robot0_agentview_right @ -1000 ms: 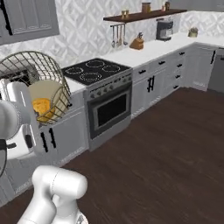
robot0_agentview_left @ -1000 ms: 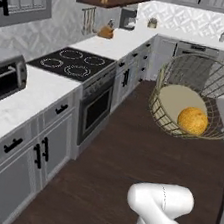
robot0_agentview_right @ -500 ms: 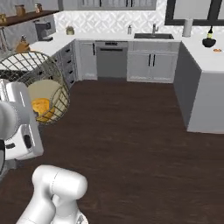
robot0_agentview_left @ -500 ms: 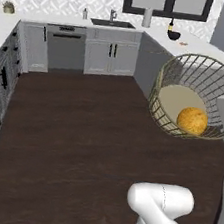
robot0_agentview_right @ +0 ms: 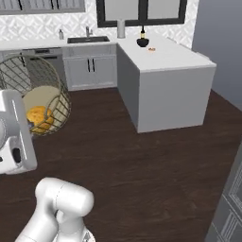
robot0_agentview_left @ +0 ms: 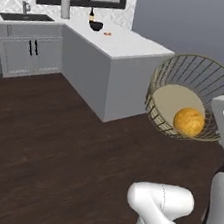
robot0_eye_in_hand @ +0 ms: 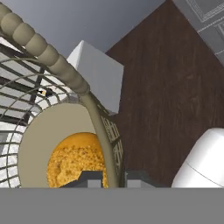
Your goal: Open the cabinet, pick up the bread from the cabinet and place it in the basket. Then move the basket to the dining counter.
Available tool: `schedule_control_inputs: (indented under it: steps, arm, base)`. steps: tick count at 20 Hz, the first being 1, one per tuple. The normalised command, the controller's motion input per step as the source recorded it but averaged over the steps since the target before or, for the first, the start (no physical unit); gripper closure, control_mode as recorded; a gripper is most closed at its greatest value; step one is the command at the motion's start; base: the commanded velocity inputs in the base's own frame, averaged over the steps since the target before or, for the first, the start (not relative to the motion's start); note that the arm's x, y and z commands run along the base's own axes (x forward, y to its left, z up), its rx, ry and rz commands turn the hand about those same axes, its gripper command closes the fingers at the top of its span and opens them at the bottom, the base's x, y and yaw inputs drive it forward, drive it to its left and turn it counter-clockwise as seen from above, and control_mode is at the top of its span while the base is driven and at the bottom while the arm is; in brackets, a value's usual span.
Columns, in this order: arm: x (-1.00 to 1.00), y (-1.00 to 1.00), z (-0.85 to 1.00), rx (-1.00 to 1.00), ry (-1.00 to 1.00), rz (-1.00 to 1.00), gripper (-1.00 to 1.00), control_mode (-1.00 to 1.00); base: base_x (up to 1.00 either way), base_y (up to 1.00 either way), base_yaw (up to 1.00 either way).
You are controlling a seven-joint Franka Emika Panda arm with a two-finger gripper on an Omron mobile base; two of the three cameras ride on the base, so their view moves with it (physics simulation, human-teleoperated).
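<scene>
My gripper (robot0_eye_in_hand: 111, 180) is shut on the rim wire of the basket (robot0_agentview_left: 192, 97), which hangs tilted in the air above the dark floor. The bread (robot0_agentview_left: 189, 121), a small orange-yellow ball, rests inside on the tan bottom. In the right base view the basket (robot0_agentview_right: 35, 94) sits at the far left beside my white hand, with the bread (robot0_agentview_right: 38, 116) low inside it. In the hand view the bread (robot0_eye_in_hand: 74, 164) lies just beyond the fingertips (robot0_eye_in_hand: 87, 178). The dining counter (robot0_agentview_left: 124, 45) (robot0_agentview_right: 165, 59) stands ahead, a white top on plain pale sides. The cabinet is out of view.
A black bowl (robot0_agentview_right: 142, 42) and a bottle stand at the far end of the dining counter. Behind it run a sink (robot0_agentview_right: 88, 39) and lower grey cabinets (robot0_agentview_right: 90, 71) under a dark-framed window. Dark wood floor (robot0_agentview_right: 142, 165) lies between. Grey panelled fronts (robot0_agentview_right: 231, 212) close the right base view's lower right.
The whole scene has swung sideways with the base: the stove wall is gone and the sink wall and dining counter have come into view. Basket and bread stay put in my grip.
</scene>
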Motion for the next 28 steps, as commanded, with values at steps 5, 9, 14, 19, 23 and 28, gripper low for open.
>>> schedule_control_inputs:
  steps: [5, 9, 14, 19, 23, 28]
  arm:
    - [0.00, 0.00, 0.00, 0.00, 0.00, 0.00, 1.00, 1.00]
    - [0.00, 0.00, 0.00, 0.00, 0.00, 0.00, 1.00, 1.00]
    - [0.00, 0.00, 0.00, 0.00, 0.00, 0.00, 1.00, 1.00]
    - [0.00, 0.00, 0.00, 0.00, 0.00, 0.00, 1.00, 1.00]
    - [0.00, 0.00, 0.00, 0.00, 0.00, 0.00, 1.00, 1.00]
    - [0.00, 0.00, 0.00, 0.00, 0.00, 0.00, 1.00, 1.00]
  base:
    - [1.00, -0.17, -0.02]
    - [1.00, 0.70, -0.17]
    - [1.00, 0.47, -0.08]
    - [1.00, 0.28, 0.01]
    - [1.00, -0.13, 0.23]
    - [1.00, -0.59, 0.47]
